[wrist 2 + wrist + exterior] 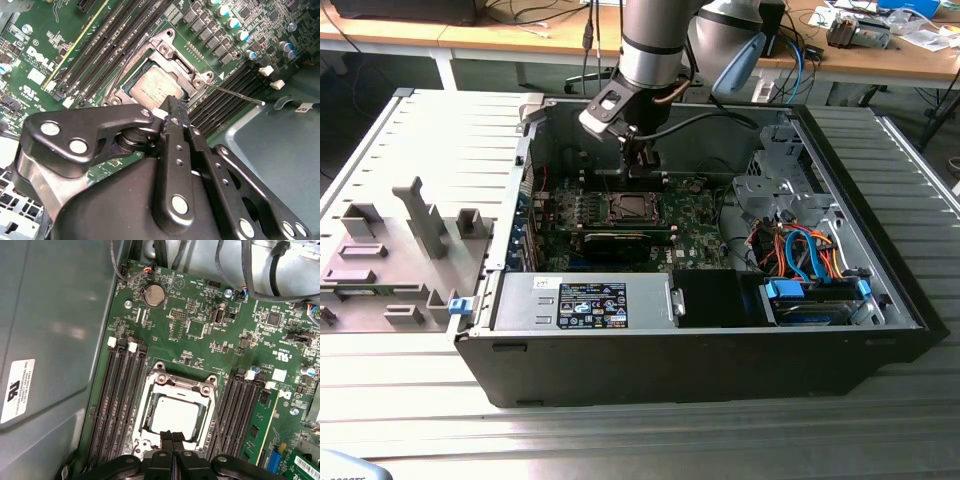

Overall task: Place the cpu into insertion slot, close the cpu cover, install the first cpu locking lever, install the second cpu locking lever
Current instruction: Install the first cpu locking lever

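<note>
The cpu (176, 415) lies flat in the insertion slot (632, 208), its dull silver face showing through the window of the cpu cover (178, 387), which lies down over it. My gripper (172, 436) is shut, fingers pressed together with nothing seen between them, its tip right at the socket's edge over the cover's rim. In the second wrist view the fingertip (173, 107) sits at the corner of the cpu (156, 89), inside the cover (176, 56). A thin locking lever (235, 93) sticks out sideways from the socket. Another wire lever (215, 412) runs along the socket's side.
The green motherboard (695, 215) lies inside an open black computer case (700, 360). Long black memory slots (117, 400) flank the socket on both sides. Coloured cables (800, 250) and a drive cage fill the exterior view's right. A power supply (585, 300) sits at the front.
</note>
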`<state>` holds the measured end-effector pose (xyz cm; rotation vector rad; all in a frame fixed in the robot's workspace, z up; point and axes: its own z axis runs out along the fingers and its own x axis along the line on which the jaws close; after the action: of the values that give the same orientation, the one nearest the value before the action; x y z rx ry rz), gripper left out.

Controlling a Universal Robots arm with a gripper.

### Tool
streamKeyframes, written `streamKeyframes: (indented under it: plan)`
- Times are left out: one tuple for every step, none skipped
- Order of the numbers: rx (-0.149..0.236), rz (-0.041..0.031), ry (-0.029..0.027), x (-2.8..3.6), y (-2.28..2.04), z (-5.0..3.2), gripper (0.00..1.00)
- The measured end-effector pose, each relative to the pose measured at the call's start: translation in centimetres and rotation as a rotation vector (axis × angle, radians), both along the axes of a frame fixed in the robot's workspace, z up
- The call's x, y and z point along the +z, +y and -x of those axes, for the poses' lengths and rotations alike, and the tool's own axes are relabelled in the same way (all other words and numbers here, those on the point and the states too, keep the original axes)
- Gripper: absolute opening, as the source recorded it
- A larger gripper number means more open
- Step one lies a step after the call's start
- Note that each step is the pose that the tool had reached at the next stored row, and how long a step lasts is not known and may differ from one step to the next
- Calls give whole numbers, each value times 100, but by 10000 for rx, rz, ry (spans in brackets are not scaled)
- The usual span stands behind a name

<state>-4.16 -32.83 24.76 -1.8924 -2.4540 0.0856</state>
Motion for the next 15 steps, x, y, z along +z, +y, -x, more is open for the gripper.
streamKeyframes:
  plan:
    - [24,-1,0,0,0,0,11]
    - [47,0,0,0,0,0,11]
    - [67,0,0,0,0,0,11]
    - [97,0,-1,0,0,0,11]
    - [123,0,0,0,0,0,11]
    - [155,0,-1,0,0,0,11]
    - [182,0,0,0,0,0,11]
    - [237,0,0,0,0,0,11]
    - [282,0,0,0,0,0,11]
    - [313,0,0,0,0,0,11]
    - [331,0,0,0,0,0,11]
    - [351,0,0,0,0,0,11]
    - [393,-1,0,0,0,0,11]
    - [444,0,0,0,0,0,11]
    - [474,0,0,0,0,0,11]
